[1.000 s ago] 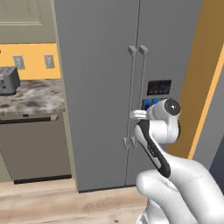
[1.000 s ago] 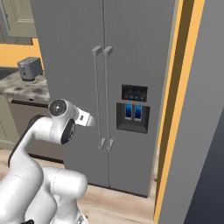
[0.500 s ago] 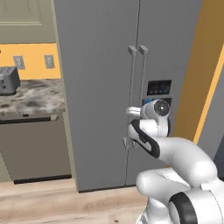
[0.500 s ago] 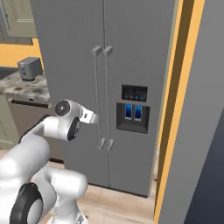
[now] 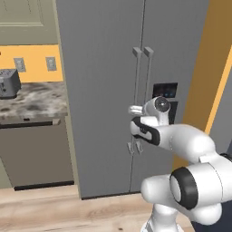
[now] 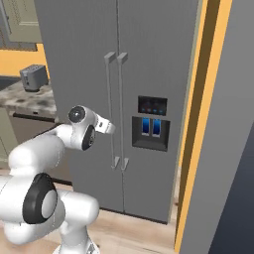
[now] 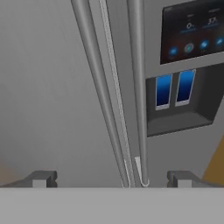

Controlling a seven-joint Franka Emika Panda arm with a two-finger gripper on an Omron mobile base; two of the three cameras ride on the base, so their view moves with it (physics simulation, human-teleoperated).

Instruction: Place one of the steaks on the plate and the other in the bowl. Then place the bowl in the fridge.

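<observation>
The fridge (image 5: 102, 81) (image 6: 79, 54) stands right in front of me, tall and dark grey, with both doors shut. Its two long silver handles (image 5: 136, 86) (image 6: 109, 99) (image 7: 97, 92) run down the middle seam, and the door dispenser (image 6: 151, 124) (image 7: 179, 98) sits on the right door. My gripper (image 7: 113, 178) is open, its two tips spread wide on either side of the handles' lower ends, a short way off the door. The hand (image 5: 135, 109) (image 6: 106, 126) hangs just in front of the handles. The steaks, the plate and the bowl are out of view.
A speckled stone counter (image 5: 31, 102) with a grey toaster (image 5: 8, 84) (image 6: 33, 77) runs to the left of the fridge, with a dark appliance front (image 5: 38, 152) under it. An orange wall panel (image 6: 196, 124) borders the fridge on the right. Wooden floor (image 5: 68, 210) lies below.
The arm has stretched forward, so the hand now sits closer to the fridge handles. The jaws have stayed open and the doors have stayed shut.
</observation>
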